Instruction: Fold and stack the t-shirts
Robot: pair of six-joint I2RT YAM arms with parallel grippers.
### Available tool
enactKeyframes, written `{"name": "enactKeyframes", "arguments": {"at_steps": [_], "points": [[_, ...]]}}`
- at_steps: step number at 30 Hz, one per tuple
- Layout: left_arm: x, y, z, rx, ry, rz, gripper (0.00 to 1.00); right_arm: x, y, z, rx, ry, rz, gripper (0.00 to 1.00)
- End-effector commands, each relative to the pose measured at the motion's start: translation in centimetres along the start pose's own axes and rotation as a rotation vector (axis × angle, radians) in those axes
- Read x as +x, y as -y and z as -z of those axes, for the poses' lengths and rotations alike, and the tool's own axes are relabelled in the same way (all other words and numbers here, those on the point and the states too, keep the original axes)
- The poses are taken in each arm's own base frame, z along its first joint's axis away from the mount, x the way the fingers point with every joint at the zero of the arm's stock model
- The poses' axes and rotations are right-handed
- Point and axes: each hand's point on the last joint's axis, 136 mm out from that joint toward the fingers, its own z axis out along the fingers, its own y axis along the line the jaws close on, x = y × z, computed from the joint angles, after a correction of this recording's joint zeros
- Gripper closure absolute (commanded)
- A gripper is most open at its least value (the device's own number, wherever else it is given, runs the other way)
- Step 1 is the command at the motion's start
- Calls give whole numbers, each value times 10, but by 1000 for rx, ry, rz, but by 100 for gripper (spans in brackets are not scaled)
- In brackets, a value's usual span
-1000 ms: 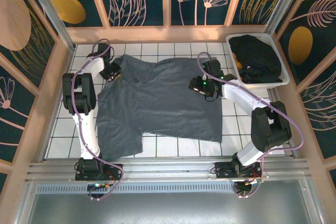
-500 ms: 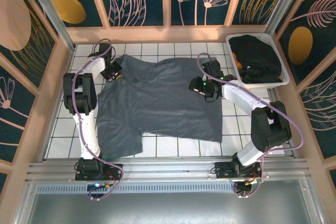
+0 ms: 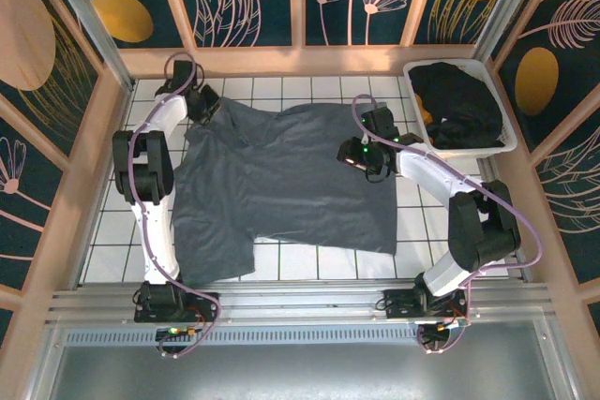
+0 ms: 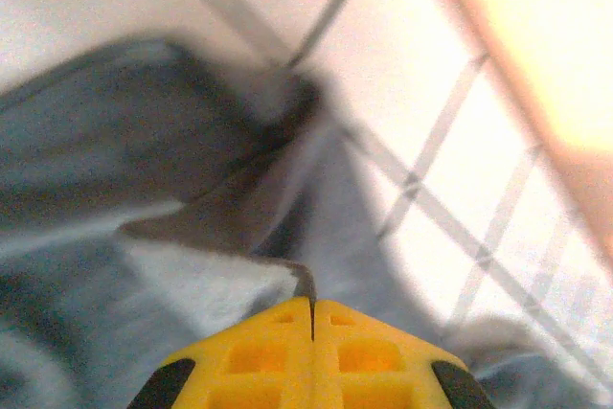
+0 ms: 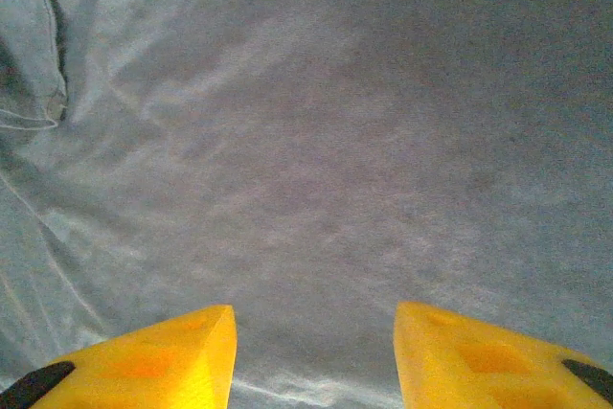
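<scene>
A slate blue-grey t-shirt [image 3: 281,180] lies spread across the white tiled table. My left gripper [image 3: 204,105] is at the shirt's far left corner, shut on a pinch of its fabric [image 4: 308,283] between the yellow fingers [image 4: 259,352], with the cloth lifted and stretched. Over the shirt's right side my right gripper [image 3: 359,158] stands open; its yellow fingertips [image 5: 182,352] hover just above flat grey cloth [image 5: 316,160] with nothing between them. Black t-shirts [image 3: 459,105] lie heaped in the white bin.
The white plastic bin [image 3: 504,142] stands at the back right corner. Wooden rails and patterned walls [image 3: 300,53] enclose the table. Bare tiles [image 3: 309,259] show along the near edge and at the far left.
My left gripper has moved toward the back wall, pulling the shirt's far left corner with it. The right arm has stayed still.
</scene>
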Motion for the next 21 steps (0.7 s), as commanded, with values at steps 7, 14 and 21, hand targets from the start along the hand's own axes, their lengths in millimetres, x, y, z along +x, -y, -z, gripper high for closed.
{"name": "enactKeyframes", "arguments": {"at_steps": [7, 14, 21], "points": [[-80, 124, -12, 551, 214, 108, 100, 3, -2, 18, -9, 28, -20, 52], [-94, 148, -37, 700, 193, 148, 68, 14, 6, 24, 3, 17, -35, 52], [-58, 136, -13, 487, 134, 19, 30, 15, 24, 23, 20, 13, -70, 51]]}}
